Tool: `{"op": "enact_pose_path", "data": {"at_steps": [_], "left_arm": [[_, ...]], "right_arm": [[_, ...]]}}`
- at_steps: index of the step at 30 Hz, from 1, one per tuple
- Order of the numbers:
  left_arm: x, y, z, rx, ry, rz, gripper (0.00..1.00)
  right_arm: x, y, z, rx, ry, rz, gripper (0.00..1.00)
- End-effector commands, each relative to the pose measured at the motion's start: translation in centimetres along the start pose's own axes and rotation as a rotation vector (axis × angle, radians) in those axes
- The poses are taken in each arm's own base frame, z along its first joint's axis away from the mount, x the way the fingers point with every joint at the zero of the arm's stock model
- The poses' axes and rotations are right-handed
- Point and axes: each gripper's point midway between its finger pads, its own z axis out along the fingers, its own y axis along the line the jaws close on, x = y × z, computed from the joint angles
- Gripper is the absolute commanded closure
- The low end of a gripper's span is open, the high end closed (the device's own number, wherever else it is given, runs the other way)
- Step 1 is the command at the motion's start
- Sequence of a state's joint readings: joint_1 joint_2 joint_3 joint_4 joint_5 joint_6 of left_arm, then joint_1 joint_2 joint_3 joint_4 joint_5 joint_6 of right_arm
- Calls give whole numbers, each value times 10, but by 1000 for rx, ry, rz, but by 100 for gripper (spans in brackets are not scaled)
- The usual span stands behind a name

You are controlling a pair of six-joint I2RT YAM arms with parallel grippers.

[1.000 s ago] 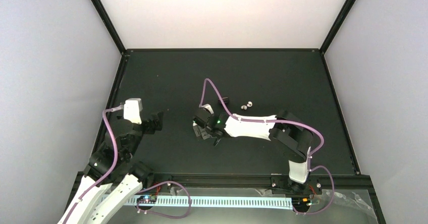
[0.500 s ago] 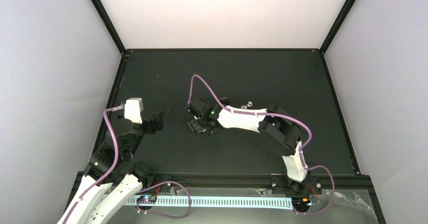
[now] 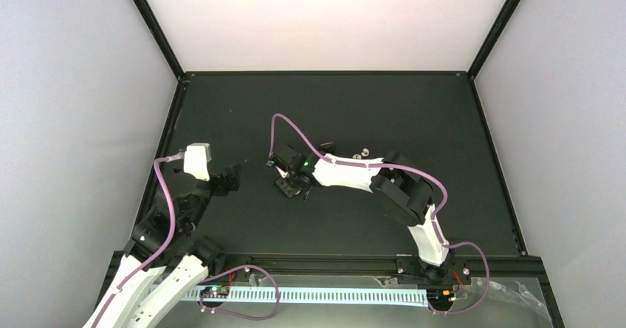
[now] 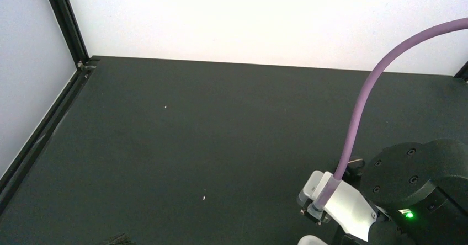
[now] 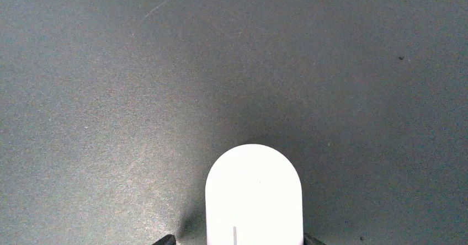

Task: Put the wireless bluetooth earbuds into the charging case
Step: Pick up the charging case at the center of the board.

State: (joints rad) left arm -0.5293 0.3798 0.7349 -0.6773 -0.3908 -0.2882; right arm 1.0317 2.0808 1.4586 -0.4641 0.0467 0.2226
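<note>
My right tool [image 3: 289, 187] points down at the dark table [image 3: 413, 106]. A white, rounded charging case [image 5: 254, 192] lies on the table directly between its fingertips [image 5: 167, 239]. The fingertips sit just beside the case's two sides; I cannot tell whether they grasp it. The white wireless bluetooth earbuds [image 3: 359, 153] lie well apart from that tool, back along the far side of its forearm. My left tool [image 3: 230, 177] is released, its fingers spread wide, off on the right tool's other side and apart from the case.
</note>
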Motion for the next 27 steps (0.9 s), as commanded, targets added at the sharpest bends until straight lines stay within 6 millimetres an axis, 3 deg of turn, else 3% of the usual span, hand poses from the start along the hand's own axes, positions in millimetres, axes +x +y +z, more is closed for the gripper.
{"op": "enact_pose_path", "data": {"at_steps": [1, 6, 15, 22, 27], "left_arm": [[-3, -3, 2, 13, -11, 10, 1], [-3, -3, 1, 14, -12, 9, 1], [-3, -3, 1, 16, -13, 8, 1], [-3, -3, 1, 18, -14, 7, 1], [-3, -3, 1, 20, -13, 8, 1]], "right_arm": [[5, 5, -1, -23, 23, -4, 48], [7, 4, 0, -12, 41, -8, 52], [18, 1, 9, 11, 99, -7, 47], [23, 2, 14, 4, 119, -9, 58], [17, -2, 6, 19, 81, -1, 65]]}}
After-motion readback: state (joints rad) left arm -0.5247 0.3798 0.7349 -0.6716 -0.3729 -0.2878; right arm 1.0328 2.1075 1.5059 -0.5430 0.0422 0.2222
